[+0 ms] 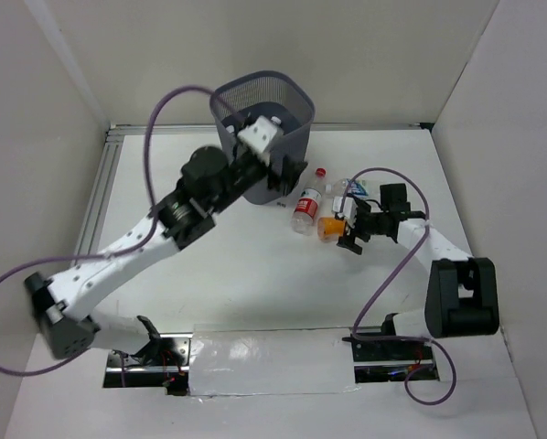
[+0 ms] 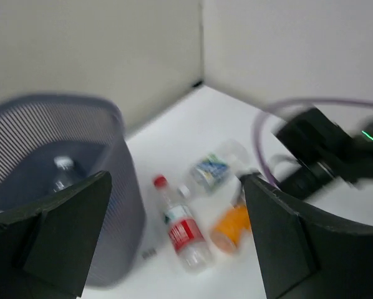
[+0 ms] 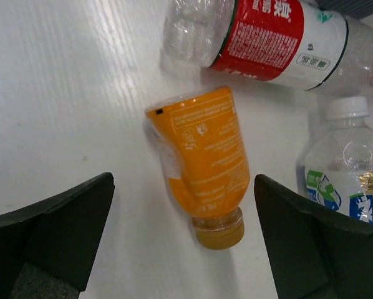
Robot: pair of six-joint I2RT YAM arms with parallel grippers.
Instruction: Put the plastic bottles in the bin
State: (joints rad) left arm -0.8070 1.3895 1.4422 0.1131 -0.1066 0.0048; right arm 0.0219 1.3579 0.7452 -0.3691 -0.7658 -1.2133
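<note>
White walls (image 1: 374,55) box in a white table (image 1: 255,293), with the bin (image 1: 264,123) standing at its far middle. Left arm (image 1: 136,242) reaches to it; left gripper (image 1: 289,176) sits at the bin's near-right side, jaws spread wide, nothing in them. Right gripper (image 1: 348,230) hangs over the three bottles lying just right of the bin, also wide open and empty, one finger either side of the orange bottle (image 3: 202,165). We read the step in hand as the grab on that one. We'd come straight down and close across the fat part of the body, not the tapering neck by the cap, which would likely slip out. It lies a bit skewed to the fingers, so a small wrist turn first should square it. Thin plastic, so we expect it to dent: gentle squeeze. Watch the blue-label bottle (image 3: 348,168) just beside it, the finger on that side has little room. Red-label bottle (image 3: 267,34) lies near the orange one's base, apart from it. We'd want the left arm off the rim before carrying over. The left wrist and top cameras show a white-capped bottle (image 2: 62,169) already inside the bin; from above, the wrist hides part of the mouth. The right wrist camera best shows the gaps between bottles; from above they read as close together
</note>
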